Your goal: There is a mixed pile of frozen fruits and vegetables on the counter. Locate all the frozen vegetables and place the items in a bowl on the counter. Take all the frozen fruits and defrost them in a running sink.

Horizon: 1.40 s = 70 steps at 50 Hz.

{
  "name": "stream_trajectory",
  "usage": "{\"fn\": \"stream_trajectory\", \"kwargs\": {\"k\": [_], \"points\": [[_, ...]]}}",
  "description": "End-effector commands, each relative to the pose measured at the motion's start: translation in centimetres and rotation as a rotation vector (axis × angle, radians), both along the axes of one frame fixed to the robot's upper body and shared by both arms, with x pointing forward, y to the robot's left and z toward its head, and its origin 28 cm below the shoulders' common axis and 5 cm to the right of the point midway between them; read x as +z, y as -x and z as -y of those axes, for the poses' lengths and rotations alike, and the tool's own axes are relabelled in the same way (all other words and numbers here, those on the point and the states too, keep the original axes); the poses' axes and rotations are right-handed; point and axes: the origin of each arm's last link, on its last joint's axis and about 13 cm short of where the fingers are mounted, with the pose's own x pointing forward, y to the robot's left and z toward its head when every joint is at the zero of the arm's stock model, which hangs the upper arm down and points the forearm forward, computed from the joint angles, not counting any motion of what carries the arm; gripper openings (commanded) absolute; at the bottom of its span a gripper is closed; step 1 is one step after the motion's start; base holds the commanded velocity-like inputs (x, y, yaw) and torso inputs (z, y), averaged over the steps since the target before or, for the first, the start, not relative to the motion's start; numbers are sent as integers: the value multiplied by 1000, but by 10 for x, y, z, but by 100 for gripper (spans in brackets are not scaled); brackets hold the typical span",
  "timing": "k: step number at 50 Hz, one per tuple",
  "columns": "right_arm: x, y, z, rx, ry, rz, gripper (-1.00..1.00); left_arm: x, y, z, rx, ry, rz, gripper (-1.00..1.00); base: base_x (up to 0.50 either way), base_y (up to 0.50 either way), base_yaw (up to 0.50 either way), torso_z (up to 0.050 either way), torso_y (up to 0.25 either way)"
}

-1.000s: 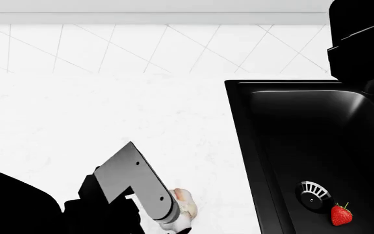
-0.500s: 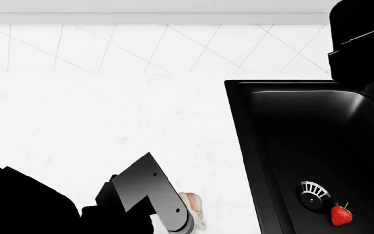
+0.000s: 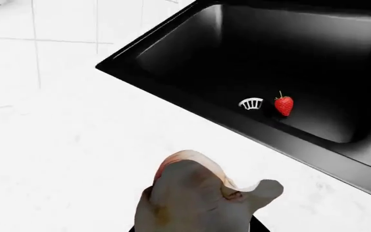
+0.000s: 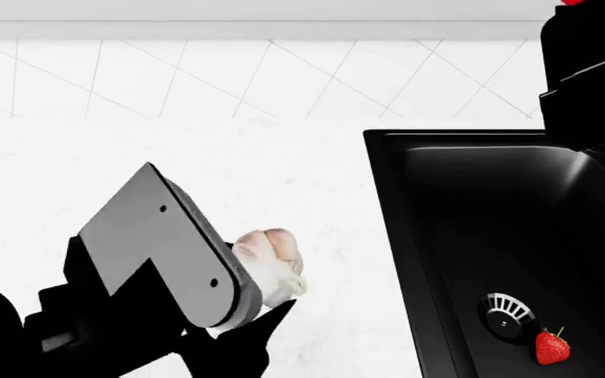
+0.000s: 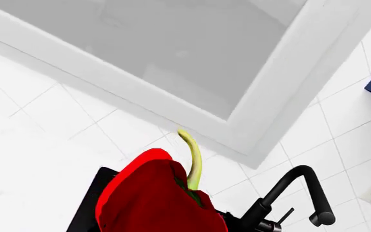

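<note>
A whitish, pink-tinged garlic bulb (image 4: 271, 258) hangs over the white counter (image 4: 176, 173), with my left gripper (image 4: 264, 282) shut on it. In the left wrist view the garlic (image 3: 195, 193) fills the space at the jaws and hides the fingers. A red strawberry (image 4: 551, 346) lies in the black sink (image 4: 387, 205) beside the silver drain (image 4: 506, 313); the strawberry (image 3: 283, 105) also shows in the left wrist view. High at the right, my right gripper (image 5: 166, 226) is shut on a red bell pepper (image 5: 153, 198) with a green stem (image 5: 193, 164). The bowl is out of view.
The tall black faucet (image 5: 295, 193) stands just beyond the pepper, against the white tiled wall (image 4: 229, 79). My right arm (image 4: 592, 71) hangs above the sink's far right corner. The sink's left rim (image 3: 192, 104) runs close to the garlic.
My left arm has risen from the counter's near edge, carrying the garlic up and toward the counter's middle. The right arm has crept slightly downward in the head view. The strawberry has stayed put.
</note>
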Motion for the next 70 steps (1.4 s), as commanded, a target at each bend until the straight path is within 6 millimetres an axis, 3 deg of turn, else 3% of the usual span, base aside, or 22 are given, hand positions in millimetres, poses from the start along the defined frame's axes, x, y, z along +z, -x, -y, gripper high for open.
{"fn": "stream_trajectory", "kwargs": {"k": [1,8,19,35,70], "points": [[1,3,-1,15,26,50,-100,40,21,-15,90,29,209,-100,0,0,0,0,0],[1,9,0,7,6,161,-100,46,23,-22,164,-44,304,-100,0,0,0,0,0],[-12,17,-4,83,-55,194,-100,61,27,-36,312,-149,517,-100,0,0,0,0,0],[-15,22,2,80,-64,245,-100,62,36,-41,426,-486,739,-100,-13,-68,0,0,0],[-15,30,10,30,-88,249,-100,60,41,-37,393,-534,774,-100,-112,-500,0,0,0]]}}
